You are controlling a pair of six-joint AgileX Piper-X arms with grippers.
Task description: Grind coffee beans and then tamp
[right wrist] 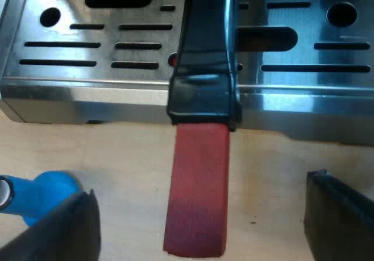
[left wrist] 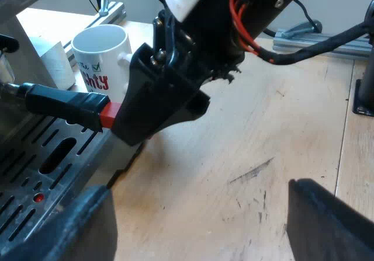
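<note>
Red end (right wrist: 196, 191) of the metal holder's handle (right wrist: 204, 56) sticks out past the espresso machine's drip tray (right wrist: 87, 91); right gripper (right wrist: 201, 229) straddles it, fingers spread, nothing grasped. Left gripper (left wrist: 198, 226) released, over wooden table (left wrist: 263, 144). Risk: closing this far out pinches only the tip, slips on twisting. Blue tamper (right wrist: 38, 197) just beside one finger, could get knocked.

Scuffed pale wooden table (left wrist: 263, 156); aluminium rail (left wrist: 350, 49); pale wall (left wrist: 327, 7).

One mug (left wrist: 102, 56), one espresso machine (right wrist: 87, 97), one holder (right wrist: 198, 197), one blue tamper (right wrist: 41, 197), two end effectors (left wrist: 204, 226) (right wrist: 201, 223).
</note>
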